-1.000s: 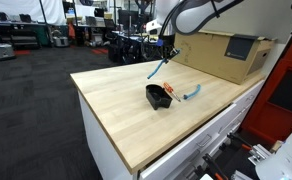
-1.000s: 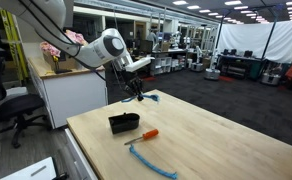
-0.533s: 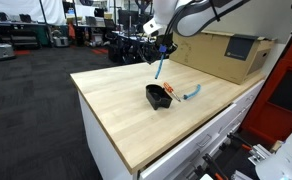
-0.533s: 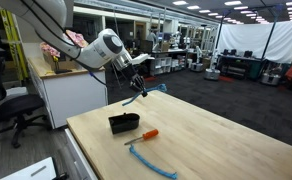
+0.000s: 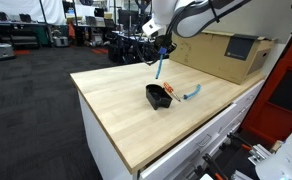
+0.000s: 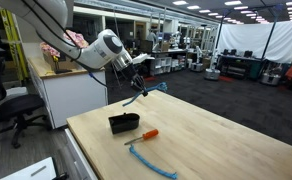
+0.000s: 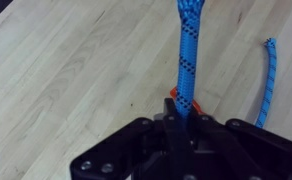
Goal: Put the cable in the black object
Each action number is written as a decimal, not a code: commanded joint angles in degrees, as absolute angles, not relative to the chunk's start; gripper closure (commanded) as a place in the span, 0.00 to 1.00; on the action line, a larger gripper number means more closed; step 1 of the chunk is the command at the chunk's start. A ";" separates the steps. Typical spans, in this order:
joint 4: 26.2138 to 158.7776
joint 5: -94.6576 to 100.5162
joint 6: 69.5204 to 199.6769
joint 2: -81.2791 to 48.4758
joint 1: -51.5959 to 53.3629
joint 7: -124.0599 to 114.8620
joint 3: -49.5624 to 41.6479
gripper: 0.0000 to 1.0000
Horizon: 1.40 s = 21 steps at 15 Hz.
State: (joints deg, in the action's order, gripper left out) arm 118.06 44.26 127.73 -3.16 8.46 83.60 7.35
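My gripper (image 5: 164,48) is shut on a blue cable (image 5: 159,68) and holds it in the air above the wooden table. The cable hangs from the jaws in both exterior views (image 6: 149,92). In the wrist view the cable (image 7: 188,55) runs straight out from between the fingers (image 7: 186,112). The black object (image 5: 158,96) is a small open cup standing on the table, below and in front of the gripper; it shows in both exterior views (image 6: 124,122). It is not visible in the wrist view.
A second blue cable (image 6: 146,160) lies on the table and also shows in the wrist view (image 7: 268,80). An orange screwdriver (image 6: 144,135) lies beside the black object. A large cardboard box (image 5: 226,55) stands behind the gripper. The table edge (image 5: 111,135) is near.
My gripper has risen a little with the blue cable in it. In the last half second it has hardly moved.
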 commanded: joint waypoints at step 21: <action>119.71 62.28 136.07 -14.85 9.10 86.64 10.10 0.97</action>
State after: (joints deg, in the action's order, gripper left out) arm 119.39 62.98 133.11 -13.11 10.08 82.96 9.44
